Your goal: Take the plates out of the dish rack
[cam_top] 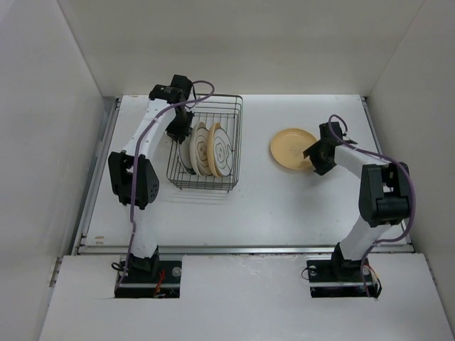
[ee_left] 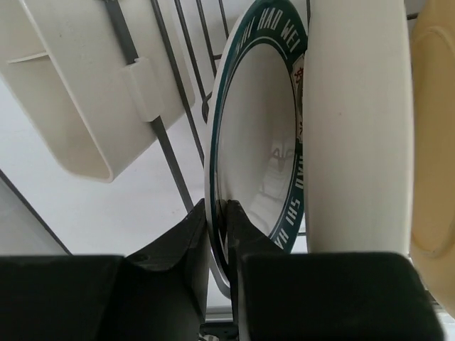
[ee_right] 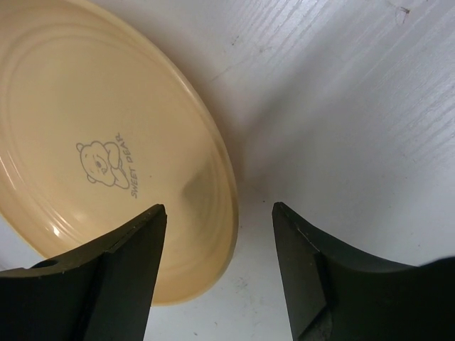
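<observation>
Overhead view of a white table (cam_top: pixel 284 206) with two arms bolted at its near edge.

The rack (cam_top: pixel 234 135) sits near the far-left corner, and several plates stand on edge in it. My left gripper (ee_left: pixel 217 213) is down inside the rack at its left end. It is clamped on the rim of the teal plate (ee_left: pixel 256 135), with one finger on each face. That plate stands upright in its slot, just beside the cream plate (ee_left: pixel 355 128); I cannot tell whether the two touch. On its other side, a cream holder (ee_left: pixel 64 85) hangs on the rack wall. A ringed plate (cam_top: pixel 213 150) stands further right in the rack.

The yellow plate (cam_top: pixel 290 148) lies flat on the right half of the table, toward the far edge. My right gripper (ee_right: pixel 219 207) hovers low at that plate's right rim. It is spread wide and holds nothing, with one finger over the rim and the other over bare table.

I judge that one plate is unloaded and the step in hand is pulling the teal plate out. The next move calls for a straight lift along the divider wires, high enough for the lower rim to clear them. It must not tip the plate against the cream plate or snag the holder. A pinch on a thin rim lets a plate swing, so I would keep the grip firm and move slowly. The right arm should close on the rim of the yellow plate to pick it up.
</observation>
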Robot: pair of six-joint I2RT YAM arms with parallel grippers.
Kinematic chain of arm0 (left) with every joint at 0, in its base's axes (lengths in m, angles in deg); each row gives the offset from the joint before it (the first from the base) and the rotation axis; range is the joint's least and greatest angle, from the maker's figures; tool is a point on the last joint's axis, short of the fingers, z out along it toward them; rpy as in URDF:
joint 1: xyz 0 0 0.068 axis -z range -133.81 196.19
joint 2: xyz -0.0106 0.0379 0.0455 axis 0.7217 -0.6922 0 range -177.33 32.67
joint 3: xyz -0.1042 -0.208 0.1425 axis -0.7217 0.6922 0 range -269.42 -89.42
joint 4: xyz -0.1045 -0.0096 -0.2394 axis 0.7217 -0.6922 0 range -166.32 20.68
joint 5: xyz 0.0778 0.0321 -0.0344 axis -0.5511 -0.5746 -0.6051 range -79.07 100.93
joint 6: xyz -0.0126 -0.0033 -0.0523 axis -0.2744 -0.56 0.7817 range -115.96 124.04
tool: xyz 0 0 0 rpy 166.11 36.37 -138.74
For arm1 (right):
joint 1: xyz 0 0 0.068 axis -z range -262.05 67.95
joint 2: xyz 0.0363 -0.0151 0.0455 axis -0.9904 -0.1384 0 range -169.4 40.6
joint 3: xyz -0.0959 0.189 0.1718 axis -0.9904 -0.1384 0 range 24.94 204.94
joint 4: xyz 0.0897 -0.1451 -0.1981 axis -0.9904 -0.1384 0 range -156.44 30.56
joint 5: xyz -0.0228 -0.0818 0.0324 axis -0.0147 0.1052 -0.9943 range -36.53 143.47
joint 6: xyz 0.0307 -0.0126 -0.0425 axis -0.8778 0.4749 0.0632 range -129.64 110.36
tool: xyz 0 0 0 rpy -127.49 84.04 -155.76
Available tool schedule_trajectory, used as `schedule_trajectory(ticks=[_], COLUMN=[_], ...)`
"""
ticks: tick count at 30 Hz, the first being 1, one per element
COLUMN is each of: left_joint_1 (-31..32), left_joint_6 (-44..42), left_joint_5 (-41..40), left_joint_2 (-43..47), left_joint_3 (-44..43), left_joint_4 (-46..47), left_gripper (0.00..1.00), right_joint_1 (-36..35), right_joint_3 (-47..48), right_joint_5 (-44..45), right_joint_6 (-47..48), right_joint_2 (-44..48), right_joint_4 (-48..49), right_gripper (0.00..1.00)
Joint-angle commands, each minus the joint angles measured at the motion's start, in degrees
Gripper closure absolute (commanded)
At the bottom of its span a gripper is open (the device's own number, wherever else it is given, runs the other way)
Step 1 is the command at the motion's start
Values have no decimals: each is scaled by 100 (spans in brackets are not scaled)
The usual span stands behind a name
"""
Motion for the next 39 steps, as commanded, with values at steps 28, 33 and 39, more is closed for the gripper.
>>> schedule_trajectory(ticks=[28,33,39], left_joint_1=[306,96,-125], left_joint_6=[-40,557,989], left_joint_5=[-1125,296,3733], left_joint_2=[1788,1735,1682], left_joint_3=[-1891,-2517,-1806], left_joint_4=[1027,649,701], left_gripper=[100,100,100], right_joint_1=[-1263,-1484,-1879], right_joint_3=[678,677,1082], right_joint_5=[-1970,-3602,-4324], right_joint_6=[3105,3107,2993], right_joint_2=[2472,2527,1973], right_joint_4=[1920,2777,2830], right_gripper=[6,2,2])
